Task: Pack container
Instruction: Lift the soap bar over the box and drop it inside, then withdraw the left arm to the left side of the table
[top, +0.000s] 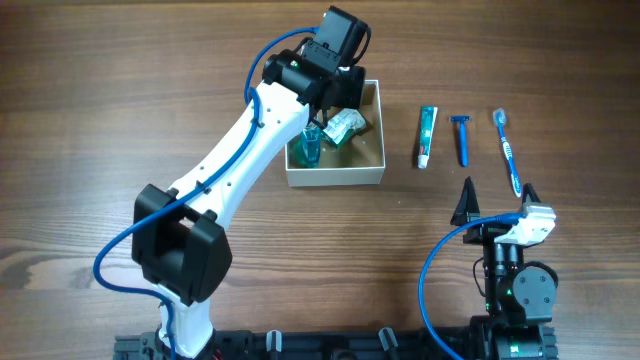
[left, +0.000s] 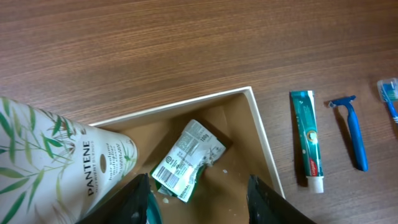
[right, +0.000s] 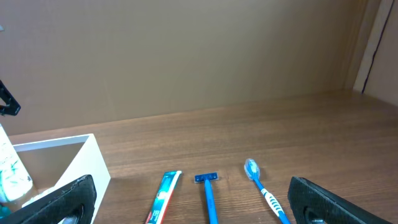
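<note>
Wood-grain desk (top: 100, 80) carries everything, with a plain brown wall behind in the right wrist view. The left claw (left: 202, 202) hangs over the container (top: 372, 176), a white-walled box with a tan inside. Its jaws are spread and grip nothing. Just outside one finger a Pantene bottle (left: 56, 162) leans in the box corner, probably propped on the wall because it is too tall to stand clear. Directly under the gap between the jaws lies a crumpled green-and-white packet (left: 186, 160), flat on the box floor.

Beyond the container's wall, on the side away from the bottle, a toothpaste tube (left: 308, 140), a blue razor (left: 351, 130) and a toothbrush (left: 388, 93) lie in a row on the desk. They are apart from one another, which should leave room for fingers around each. The right claw (top: 497, 200) is well above the desk, near its base, with jaws wide and empty. The three items sit just ahead of it and the container is off to its side. My guess is that these three are yet to be packed.
</note>
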